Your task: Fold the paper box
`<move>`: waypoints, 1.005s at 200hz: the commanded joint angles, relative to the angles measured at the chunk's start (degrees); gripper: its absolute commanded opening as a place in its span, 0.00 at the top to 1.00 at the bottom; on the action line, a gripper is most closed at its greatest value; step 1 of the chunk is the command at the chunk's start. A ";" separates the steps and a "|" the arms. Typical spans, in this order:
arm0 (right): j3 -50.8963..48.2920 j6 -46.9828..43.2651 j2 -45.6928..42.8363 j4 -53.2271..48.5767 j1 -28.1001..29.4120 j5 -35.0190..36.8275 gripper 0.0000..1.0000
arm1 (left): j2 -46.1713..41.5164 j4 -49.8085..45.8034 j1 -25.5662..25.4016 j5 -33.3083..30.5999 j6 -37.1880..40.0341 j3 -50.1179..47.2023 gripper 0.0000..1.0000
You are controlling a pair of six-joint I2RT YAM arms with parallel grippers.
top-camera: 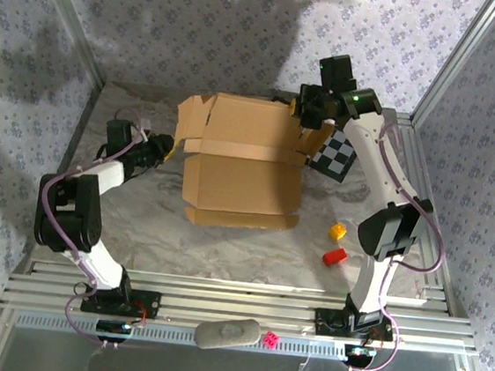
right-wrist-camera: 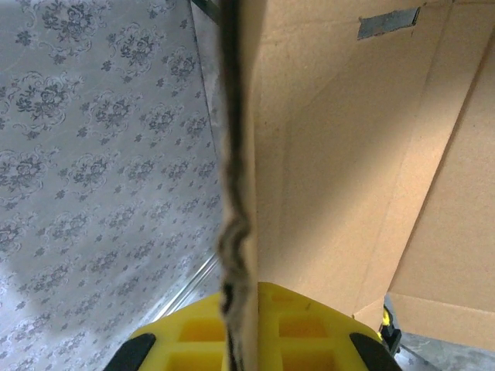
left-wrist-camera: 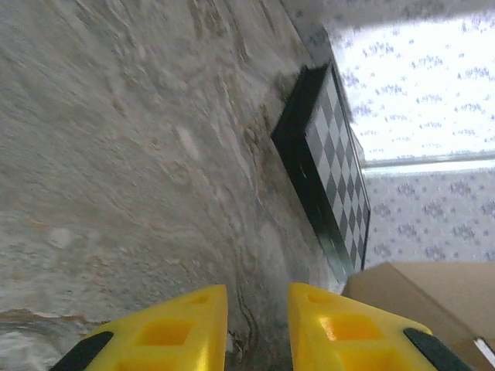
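Note:
The paper box [top-camera: 242,165] is a brown cardboard sheet in the middle of the table, partly folded, with its back panel and side flaps raised. My right gripper [top-camera: 306,112] is at the box's back right corner. In the right wrist view its yellow fingers [right-wrist-camera: 305,328] are shut on the edge of a cardboard flap [right-wrist-camera: 340,154]. My left gripper [top-camera: 169,152] sits low by the box's left edge. In the left wrist view its fingers [left-wrist-camera: 178,328] stand a little apart with bare table between them, and a box corner [left-wrist-camera: 433,297] lies to the right.
A black-and-white checkered board [top-camera: 335,155] lies behind the box's right side, also seen as the checkered board [left-wrist-camera: 329,154]. A yellow block [top-camera: 337,231] and a red block [top-camera: 335,257] lie at the right front. A grey oblong [top-camera: 227,334] and a pink die [top-camera: 272,339] rest on the front rail.

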 commanded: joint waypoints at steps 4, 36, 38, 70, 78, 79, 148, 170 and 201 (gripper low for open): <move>-0.07 -0.61 0.90 2.67 -0.53 -2.07 1.00 | -1.45 -3.51 -3.24 4.85 4.61 3.69 0.73; -0.08 -0.63 1.43 3.42 -0.92 -2.17 1.00 | -3.62 -0.23 -4.46 3.00 4.07 0.79 0.73; -0.08 -0.70 1.44 3.44 -0.88 -2.21 1.00 | -3.83 -0.31 -4.54 2.76 4.15 0.71 0.73; -0.73 -0.72 1.84 4.15 -0.62 -2.85 1.00 | -6.74 -3.91 -5.87 -0.89 6.62 1.57 0.69; -0.87 -0.67 1.88 4.45 -0.52 -2.80 1.00 | -7.23 -6.21 -6.66 -2.41 8.19 2.10 0.68; -0.82 -0.65 1.93 4.44 -0.52 -2.88 1.00 | -7.33 -6.36 -6.75 -2.65 8.32 2.12 0.68; -0.70 1.04 2.45 5.42 0.27 -3.82 1.00 | -10.56 -9.02 -13.53 -18.06 12.03 -0.33 0.57; -1.00 0.78 2.28 4.99 0.59 -3.76 1.00 | -10.79 -9.28 -13.93 -21.40 12.69 0.18 0.60; -1.09 -1.28 1.89 3.69 0.11 -2.14 1.00 | -14.98 -11.36 -14.04 -24.68 14.88 -0.34 0.61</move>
